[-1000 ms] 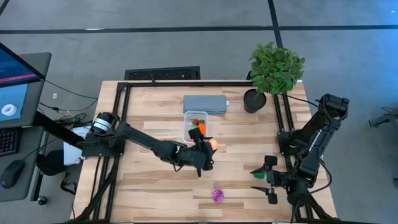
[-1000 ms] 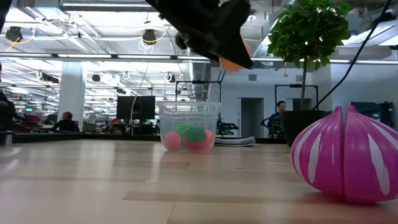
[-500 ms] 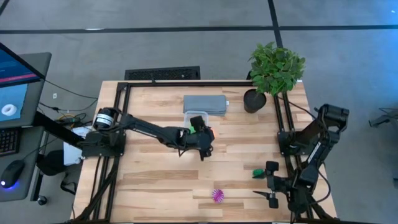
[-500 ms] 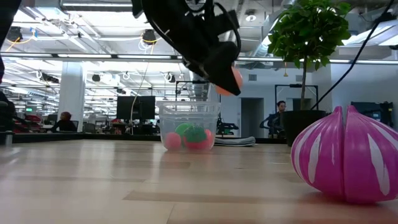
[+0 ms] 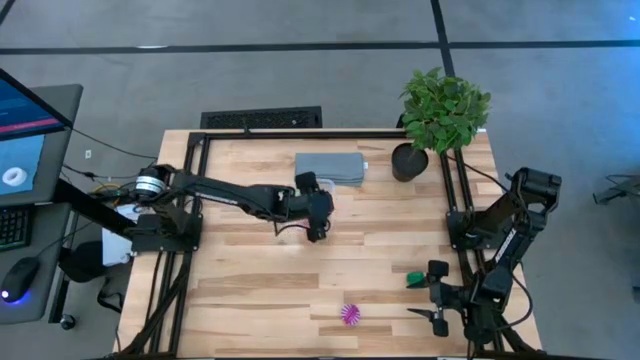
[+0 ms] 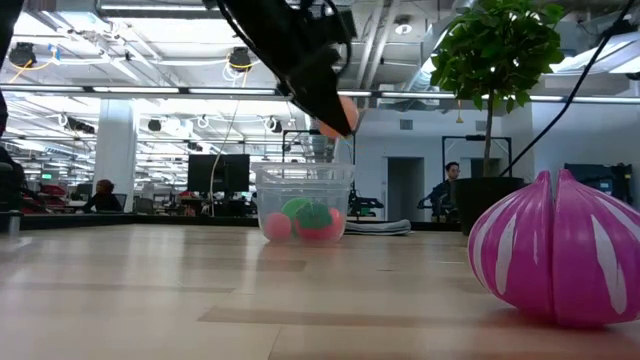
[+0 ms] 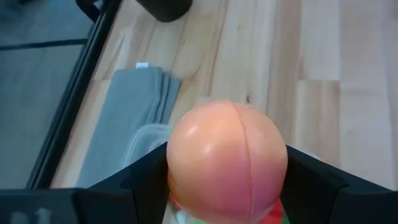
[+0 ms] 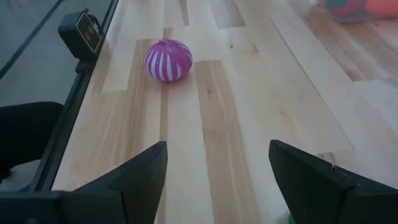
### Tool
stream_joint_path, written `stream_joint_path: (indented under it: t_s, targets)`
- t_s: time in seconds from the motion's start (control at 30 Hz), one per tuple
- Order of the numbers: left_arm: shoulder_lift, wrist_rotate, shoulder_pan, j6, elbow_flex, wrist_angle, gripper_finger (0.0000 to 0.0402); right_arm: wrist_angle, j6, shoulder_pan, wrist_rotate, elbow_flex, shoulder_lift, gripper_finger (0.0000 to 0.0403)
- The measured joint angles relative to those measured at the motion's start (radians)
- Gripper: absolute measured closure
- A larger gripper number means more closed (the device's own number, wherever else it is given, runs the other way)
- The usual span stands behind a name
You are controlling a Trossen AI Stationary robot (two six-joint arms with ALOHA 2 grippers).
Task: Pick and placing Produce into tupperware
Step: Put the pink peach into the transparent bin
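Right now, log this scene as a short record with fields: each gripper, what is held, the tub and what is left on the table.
left gripper: above the tupperware, shut on the peach-coloured fruit
right gripper: open, waiting at the table's near right edge
tupperware contents: pink, green and red produce inside
left on the table: purple striped ball near the front edge; small green piece by the right gripper
other things: grey pad beside the tub, potted plant at the far right corner
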Motion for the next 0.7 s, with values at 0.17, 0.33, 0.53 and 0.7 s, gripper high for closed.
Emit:
stream_joint_path:
  t_s: [0.17, 0.33, 0.53, 0.7]
  targets:
    - [-0.037, 0.054, 0.042, 0.0, 0.0, -0.059, 0.0161, -0.001, -0.006, -0.002, 0.003, 0.0, 0.0, 0.0097]
    - [-0.046, 0.151, 0.113, -0.006, -0.045, -0.078, 0.0161, -0.001, -0.008, -0.002, 0.006, 0.0, 0.0, 0.0097]
    - [-0.065, 0.261, 0.198, -0.007, -0.149, 0.033, 0.0163, -0.001, -0.009, -0.002, 0.007, 0.0, 0.0, 0.0097]
    - [-0.066, 0.308, 0.244, 0.014, -0.171, 0.072, 0.0161, -0.015, -0.009, -0.004, 0.007, 0.0, 0.0, 0.0097]
